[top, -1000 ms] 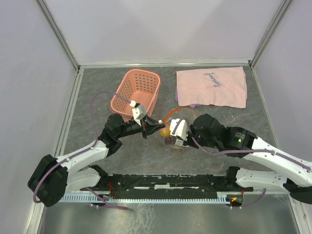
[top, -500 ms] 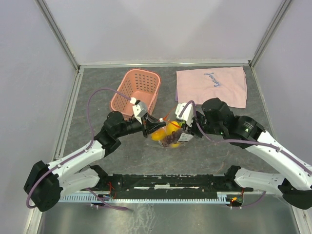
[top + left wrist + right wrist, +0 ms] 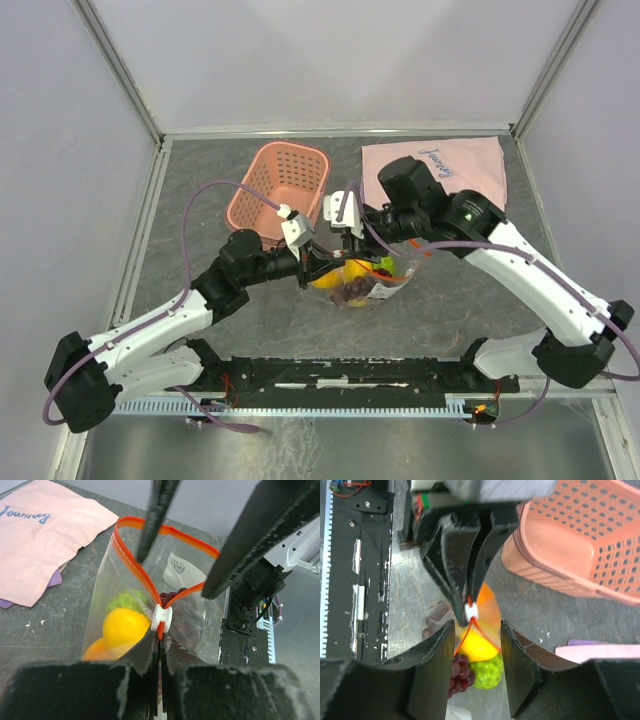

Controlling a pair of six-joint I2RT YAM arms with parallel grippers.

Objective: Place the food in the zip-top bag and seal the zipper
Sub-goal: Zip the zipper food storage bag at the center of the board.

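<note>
Left hand (image 3: 160,666): pinched tight on the thin red-orange zipper strip (image 3: 131,555), just below its small white slider (image 3: 162,618).
Right hand (image 3: 477,626): jaws apart either side of the slider, gripping nothing.
Clear crinkly zip-top bag (image 3: 392,283): centre of the table (image 3: 200,180), mouth partly open.
Toy fruits (image 3: 125,626): yellow, green and purple, inside the bag.
Pink perforated basket (image 3: 290,165): at 11 o'clock from the bag.

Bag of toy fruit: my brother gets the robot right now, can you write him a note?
Left pincer: shut on the zip-top bag corner, beside the white slider.
Right pincer: open, hovering at the bag's mouth.
Done: yellow fruit, green fruit and grapes are in the bag.
To do: the zipper gapes open; slide it shut.
</note>
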